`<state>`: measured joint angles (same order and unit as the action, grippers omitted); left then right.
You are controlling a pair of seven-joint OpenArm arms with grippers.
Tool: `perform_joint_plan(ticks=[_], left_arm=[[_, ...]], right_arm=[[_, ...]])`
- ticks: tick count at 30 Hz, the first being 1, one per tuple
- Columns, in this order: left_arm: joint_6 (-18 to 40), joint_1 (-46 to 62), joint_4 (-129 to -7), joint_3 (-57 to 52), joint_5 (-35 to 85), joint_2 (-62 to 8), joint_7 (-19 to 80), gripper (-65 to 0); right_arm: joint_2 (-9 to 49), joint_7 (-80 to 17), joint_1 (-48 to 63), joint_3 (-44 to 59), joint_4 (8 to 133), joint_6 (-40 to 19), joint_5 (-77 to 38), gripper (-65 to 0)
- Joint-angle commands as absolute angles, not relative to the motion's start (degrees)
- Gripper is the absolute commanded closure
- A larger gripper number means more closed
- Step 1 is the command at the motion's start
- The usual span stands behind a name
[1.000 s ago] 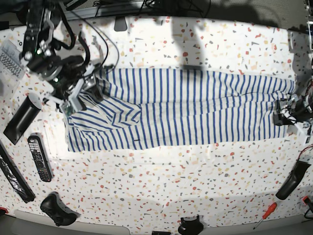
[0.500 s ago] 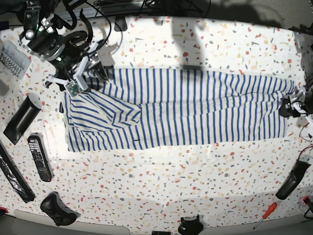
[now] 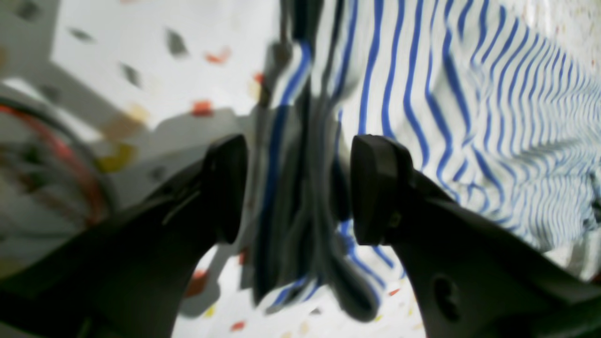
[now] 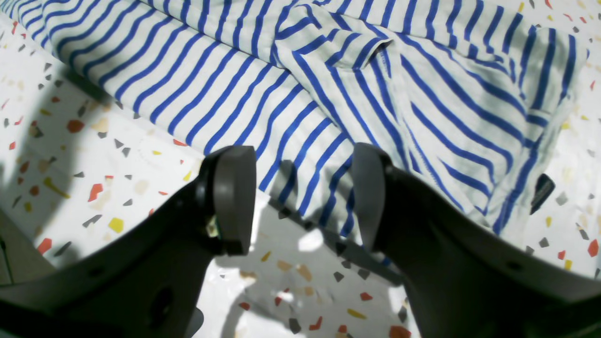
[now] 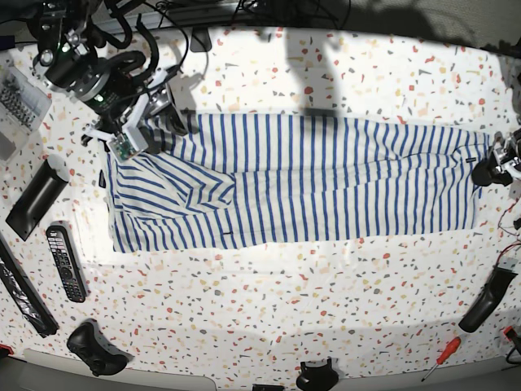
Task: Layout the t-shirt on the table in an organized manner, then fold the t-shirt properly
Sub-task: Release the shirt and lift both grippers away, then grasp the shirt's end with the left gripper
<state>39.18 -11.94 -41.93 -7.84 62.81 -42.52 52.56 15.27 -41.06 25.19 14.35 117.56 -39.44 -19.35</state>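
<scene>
The t-shirt (image 5: 326, 179), white with thin blue stripes, lies stretched in a long band across the table (image 5: 285, 309). Its left end is rumpled, with a fold lying over it. My right gripper (image 5: 167, 129) hovers at the shirt's far left corner. In the right wrist view it (image 4: 300, 202) is open above the striped edge (image 4: 328, 70), holding nothing. My left gripper (image 5: 487, 173) sits at the shirt's right end. In the left wrist view it (image 3: 300, 188) is open, and a blurred bunched edge of the shirt (image 3: 469, 117) stands between its jaws.
Along the table's left side lie a remote (image 5: 67, 262), a black box (image 5: 37, 195), a long black strip (image 5: 20, 289) and a game controller (image 5: 98, 350). A black handle (image 5: 487, 300) and a red screwdriver (image 5: 444, 354) lie at the front right.
My right gripper has lifted off the shirt's rumpled left end and moved toward the far edge. My left gripper has drawn back to the right, off the shirt's right end.
</scene>
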Motion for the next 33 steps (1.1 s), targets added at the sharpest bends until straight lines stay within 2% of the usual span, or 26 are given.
perform_joint_plan(ticks=[1,14,19,22,23,26,33], left_arm=[[40.0,-13.04,-41.78,-8.23,63.46,-44.16,52.29,-32.2],[40.0,-13.04,-40.49,-8.23,65.49,-44.73,56.4,-32.2],[40.0,-13.47,-40.58,-8.23,74.61,-47.86,55.81,-32.2],[40.0,-15.59,-40.58,-8.23,74.46,-49.41,58.13,-32.4],[40.0,-16.47,-40.58,-8.23,74.43,-49.82,58.94,-34.1],[40.0,-18.39,-40.58,-8.23,74.52,-50.87,60.99,-45.9],[40.0,-18.85,-40.58,-8.21,74.56,-50.33,62.61,-45.5]], right_arm=[[15.88,-40.05,24.95,14.61,118.78,-39.44,-20.16,-31.4],[15.88,-40.56,24.93,14.61,118.83,-39.44,-20.18,-31.4],[15.88,-40.58,24.93,14.61,118.83,-39.44,-20.18,-31.4],[15.88,-40.58,24.93,14.61,118.83,-39.44,-20.18,-31.4],[15.88,-40.6,24.93,14.61,118.83,-39.46,-20.18,-31.4],[15.88,-40.69,24.93,14.61,118.83,-39.44,-20.18,-31.4],[15.88,-41.04,24.93,14.61,118.83,-39.44,-20.18,-31.4]])
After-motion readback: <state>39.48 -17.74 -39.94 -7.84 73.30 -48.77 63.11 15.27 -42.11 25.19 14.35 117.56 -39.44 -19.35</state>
